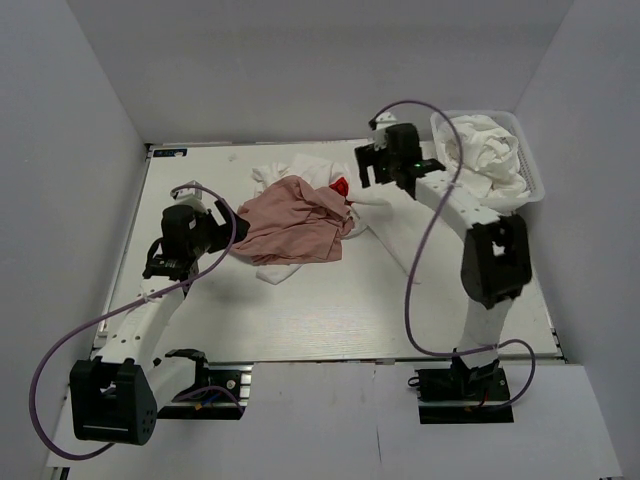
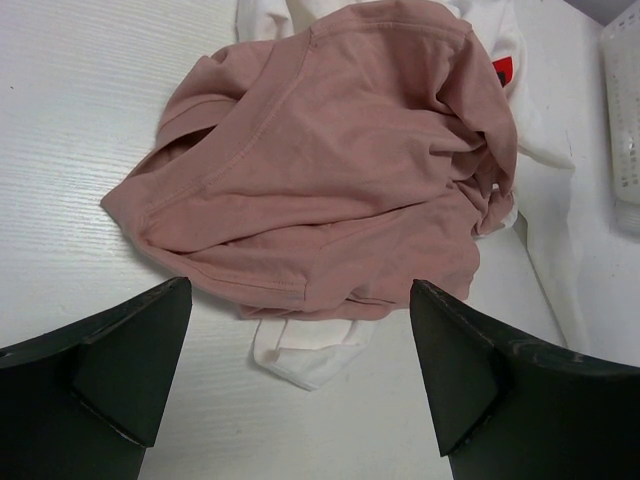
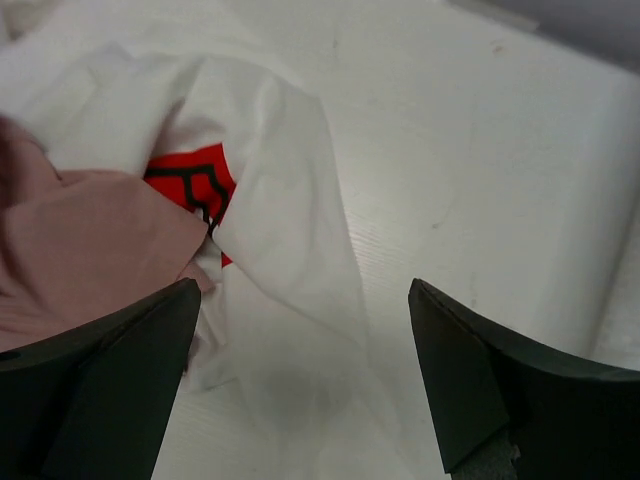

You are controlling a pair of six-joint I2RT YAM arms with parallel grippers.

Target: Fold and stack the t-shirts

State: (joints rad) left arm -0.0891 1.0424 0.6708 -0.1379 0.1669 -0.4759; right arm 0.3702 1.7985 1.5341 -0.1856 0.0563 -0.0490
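A crumpled dusty-pink t-shirt [image 1: 298, 222] lies mid-table on top of a white t-shirt [image 1: 385, 222] with a red patch [image 1: 340, 187]. In the left wrist view the pink shirt [image 2: 330, 170] fills the middle, a white corner [image 2: 305, 355] poking out below it. My left gripper [image 2: 300, 400] is open and empty, just left of the pile. My right gripper [image 3: 305, 390] is open and empty above the white shirt [image 3: 280, 230], beside the red patch [image 3: 190, 185]. More white shirts [image 1: 485, 150] are heaped in the basket.
A white plastic lattice basket [image 1: 530, 175] stands at the back right, behind my right arm. White walls close in the table on three sides. Bare tabletop [image 1: 330, 310] lies in front of the pile.
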